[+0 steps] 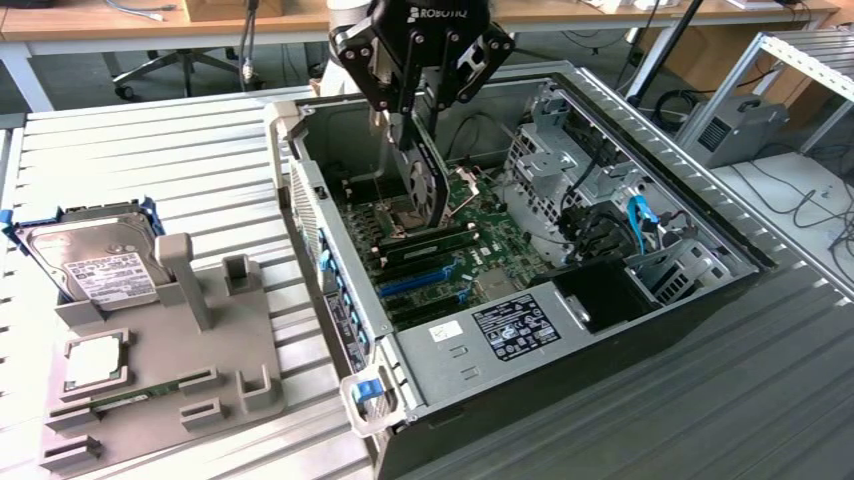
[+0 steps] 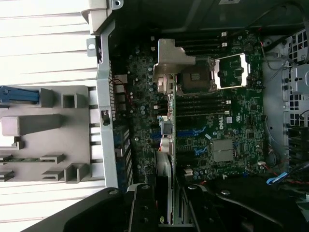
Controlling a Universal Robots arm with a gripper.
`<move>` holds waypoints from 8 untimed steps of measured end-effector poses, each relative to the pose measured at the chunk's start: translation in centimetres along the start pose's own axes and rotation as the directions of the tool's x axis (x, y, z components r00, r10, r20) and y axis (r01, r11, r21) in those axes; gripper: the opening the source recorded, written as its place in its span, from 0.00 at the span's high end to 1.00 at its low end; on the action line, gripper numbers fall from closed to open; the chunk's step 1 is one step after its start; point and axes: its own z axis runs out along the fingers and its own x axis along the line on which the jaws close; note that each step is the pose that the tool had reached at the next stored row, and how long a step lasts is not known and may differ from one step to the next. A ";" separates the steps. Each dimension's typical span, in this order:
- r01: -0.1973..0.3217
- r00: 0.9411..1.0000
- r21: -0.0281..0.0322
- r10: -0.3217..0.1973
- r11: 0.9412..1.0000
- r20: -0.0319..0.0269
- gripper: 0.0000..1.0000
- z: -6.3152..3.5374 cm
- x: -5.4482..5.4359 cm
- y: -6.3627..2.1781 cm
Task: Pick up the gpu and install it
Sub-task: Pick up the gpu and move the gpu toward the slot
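My gripper hangs over the open computer case, shut on the gpu. The card is a thin dark board held on edge, pointing down into the case above the motherboard. Its lower edge sits well above the board near the CPU socket and the dark memory slots. In the wrist view the gpu appears edge-on, its pale metal bracket at the far end. It runs out from between my fingers across the motherboard. Blue expansion slots lie apart from the card, nearer the power supply.
A grey parts holder stands on the exterior view's left, carrying a silver hard drive, a square chip and a memory stick. The case's power supply, drive cage and cables crowd the card's surroundings.
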 end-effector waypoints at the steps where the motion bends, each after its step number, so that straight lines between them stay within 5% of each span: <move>1: 0.000 1.000 0.000 0.000 1.000 0.000 0.74 0.06 0.0 0.00; 8: 0.000 1.000 0.000 0.000 1.000 0.000 0.74 0.47 -0.3 0.04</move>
